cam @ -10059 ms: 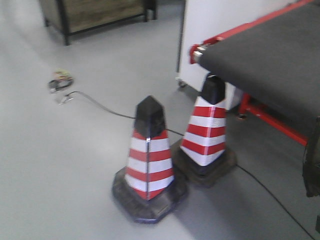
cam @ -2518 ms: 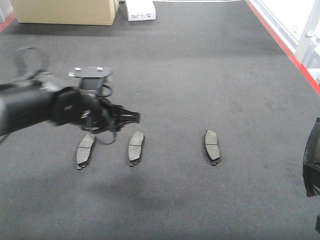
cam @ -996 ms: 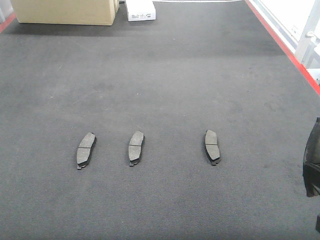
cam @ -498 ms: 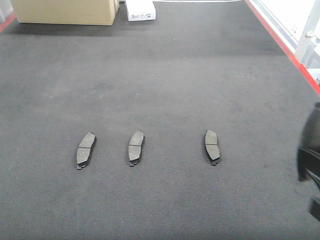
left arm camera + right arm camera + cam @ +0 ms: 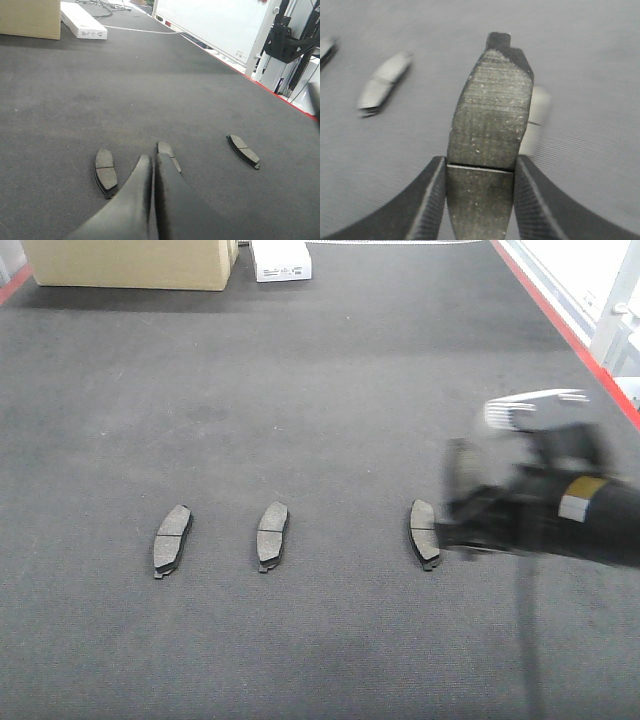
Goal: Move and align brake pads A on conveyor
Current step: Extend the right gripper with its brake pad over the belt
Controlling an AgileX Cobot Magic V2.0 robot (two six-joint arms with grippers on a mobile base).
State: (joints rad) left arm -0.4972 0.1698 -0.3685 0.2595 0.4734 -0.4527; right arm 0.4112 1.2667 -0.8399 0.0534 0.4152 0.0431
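Looking front: three pads [image 5: 272,532] lie in a row on the conveyor [image 5: 330,370]; right arm blurred, probably near the third. Left wrist: fingers [image 5: 150,200] pressed together, empty. Right wrist: fingers [image 5: 432,200] clamp a fourth pad [image 5: 487,130]; lower it parallel, evenly spaced.

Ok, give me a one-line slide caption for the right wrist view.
Right gripper holds a brake pad between its fingers above the dark belt, with other pads blurred below.
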